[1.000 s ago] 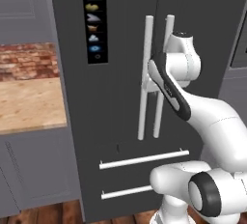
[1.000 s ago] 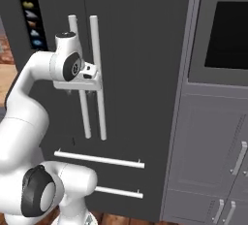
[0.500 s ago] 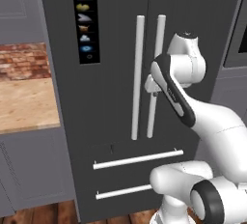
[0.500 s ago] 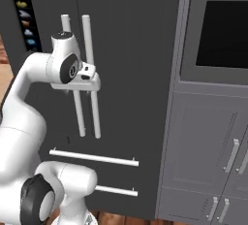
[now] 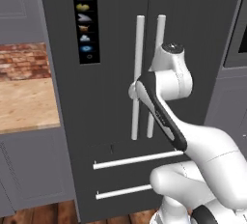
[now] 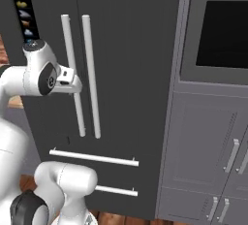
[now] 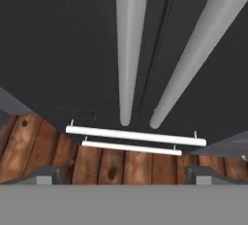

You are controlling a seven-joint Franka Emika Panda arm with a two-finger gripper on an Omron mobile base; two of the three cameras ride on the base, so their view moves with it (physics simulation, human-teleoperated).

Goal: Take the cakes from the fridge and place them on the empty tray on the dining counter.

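The fridge [image 6: 131, 73] stood closed, so the cakes presumably remained inside, with fetching and traying them all undone, while the gripper [image 7: 123, 173], jaws wide apart and empty, faced its left door handle [image 7: 130, 49].

Fridge [image 7: 58, 49] doors shut — two vertical bar handles [image 7: 130, 49], two drawer handles [image 7: 135, 136] below.

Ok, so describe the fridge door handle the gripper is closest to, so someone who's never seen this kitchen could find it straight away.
Find the fridge, the tall dark grey appliance with a strip of coloured icons on its left door. Two long white vertical bars run side by side down its middle, above two horizontal drawer bars. The one meant is the left vertical handle, nearer the icons; the open gripper sits right at it.
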